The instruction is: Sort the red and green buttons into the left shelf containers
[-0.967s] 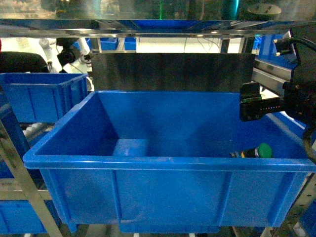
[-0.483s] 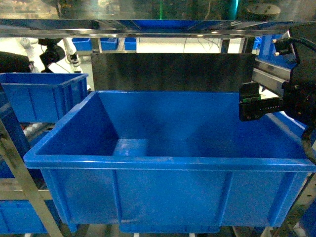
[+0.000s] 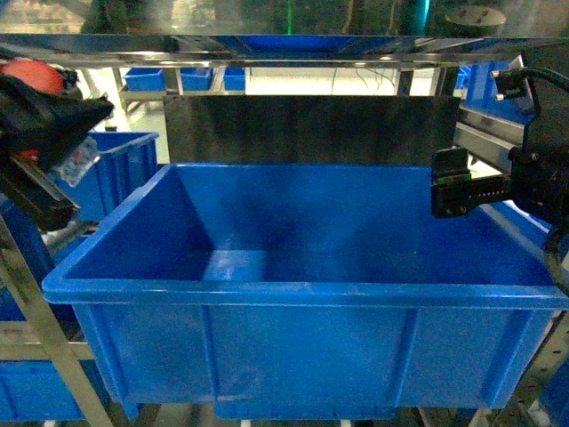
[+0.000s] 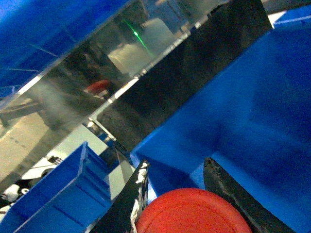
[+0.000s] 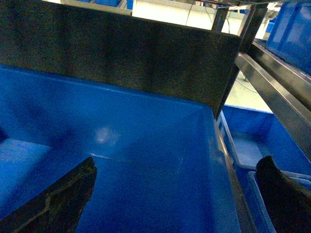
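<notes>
At the far left edge of the head view, the left gripper is seen raised beside the shelf frame, and a red push button is carried in it, its round cap showing just above the dark fingers. From the left wrist camera the red cap fills the bottom of the picture, and it is clamped between the two black fingers on either side. The button is held above the left rim of the large blue bin, roughly over the gap between that bin and the smaller blue bin to its left, so which container lies directly underneath cannot be told. On the right, the right gripper is held over the big bin's interior with its fingers spread wide apart and nothing between them; in the head view only the right arm is made out above the bin's right wall. No button is seen on the visible part of the bin's floor, and no green one is spotted anywhere. The carry-to-drop step is judged to be in hand. A release made too soon is the worry: the button could strike a rim, bounce and be lost down between the bins. The metal shelf post close below the left gripper could also be clipped.
</notes>
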Motion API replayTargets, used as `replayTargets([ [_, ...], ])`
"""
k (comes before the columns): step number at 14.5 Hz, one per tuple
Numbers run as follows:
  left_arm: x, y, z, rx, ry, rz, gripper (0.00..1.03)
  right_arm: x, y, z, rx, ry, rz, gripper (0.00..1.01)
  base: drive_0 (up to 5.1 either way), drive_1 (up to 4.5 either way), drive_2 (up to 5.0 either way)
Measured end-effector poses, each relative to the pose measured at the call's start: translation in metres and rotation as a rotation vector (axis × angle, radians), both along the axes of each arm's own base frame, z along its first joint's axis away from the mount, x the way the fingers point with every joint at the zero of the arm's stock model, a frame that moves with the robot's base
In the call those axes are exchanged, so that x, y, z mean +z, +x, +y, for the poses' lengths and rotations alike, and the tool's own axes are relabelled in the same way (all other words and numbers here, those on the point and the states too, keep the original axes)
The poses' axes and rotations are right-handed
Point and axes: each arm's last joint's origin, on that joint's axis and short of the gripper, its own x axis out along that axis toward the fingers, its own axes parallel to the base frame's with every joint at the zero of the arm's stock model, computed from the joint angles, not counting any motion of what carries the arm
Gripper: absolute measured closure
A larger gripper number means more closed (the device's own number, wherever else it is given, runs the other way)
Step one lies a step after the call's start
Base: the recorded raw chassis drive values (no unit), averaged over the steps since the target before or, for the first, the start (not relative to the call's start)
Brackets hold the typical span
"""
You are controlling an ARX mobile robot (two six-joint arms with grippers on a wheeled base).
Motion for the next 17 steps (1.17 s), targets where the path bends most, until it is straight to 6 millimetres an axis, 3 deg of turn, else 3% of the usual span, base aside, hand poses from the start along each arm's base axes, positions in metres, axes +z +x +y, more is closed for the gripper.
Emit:
replayTargets([
  [4,-0.022,0.036,-0.015,0.011,0.053,0.068,0.74,0.0,0.0,0.0,0.0,0.0,0.0,0.03,0.0,0.0,0.0],
  [7,-0.028,0.065,-0.035,-0.007,0.063,0.108,0.74,0.0,0.0,0.0,0.0,0.0,0.0,0.03,0.0,0.0,0.0],
  [11,-0.039,0.081,-0.077,-0.078,0.05,0.23,0.74,0.0,0.0,0.0,0.0,0.0,0.0,0.03,0.0,0.0,0.0],
  [14,-0.058,0.095,-0.084,-0.032,0.063,0.281,0.74,0.0,0.0,0.0,0.0,0.0,0.0,0.03,0.0,0.0,0.0],
  [17,-0.065,0.097,-0.083,-0.01,0.067,0.292,0.44,0.0,0.0,0.0,0.0,0.0,0.0,0.03,0.0,0.0,0.0],
])
